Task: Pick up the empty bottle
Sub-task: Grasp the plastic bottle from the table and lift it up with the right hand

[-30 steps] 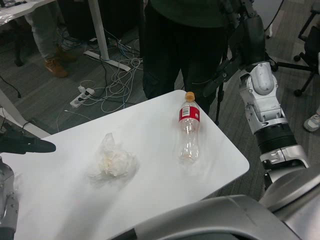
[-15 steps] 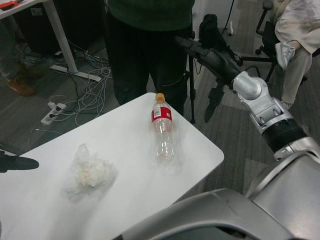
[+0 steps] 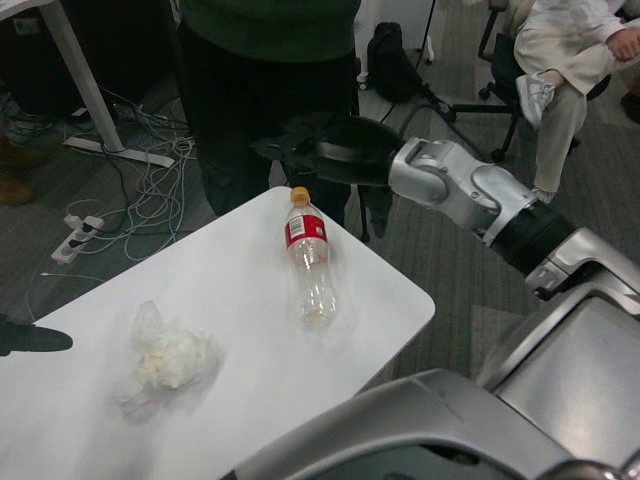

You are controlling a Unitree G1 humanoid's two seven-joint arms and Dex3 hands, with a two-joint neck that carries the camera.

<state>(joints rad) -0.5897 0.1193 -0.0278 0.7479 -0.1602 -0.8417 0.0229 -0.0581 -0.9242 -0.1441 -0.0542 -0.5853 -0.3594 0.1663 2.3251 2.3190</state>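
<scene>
An empty clear plastic bottle (image 3: 308, 261) with a red label and an orange cap stands upright on the white table (image 3: 240, 350), cap on top. My right hand (image 3: 322, 157) hovers just beyond that cap, fingers spread and holding nothing, its silver forearm reaching in from the right. Only a dark tip of my left hand (image 3: 30, 338) shows at the picture's left edge over the table; how its fingers lie is hidden.
A crumpled white plastic wrapper (image 3: 168, 358) lies left of the bottle. A person in dark clothes (image 3: 265, 80) stands right behind the table's far edge. Cables and a power strip (image 3: 75, 222) cover the floor at left; a seated person (image 3: 560, 60) is far right.
The camera has turned, shifting the whole scene left. My right arm has swung down and leftward from high at the right, so the hand now hangs just beyond the bottle's cap.
</scene>
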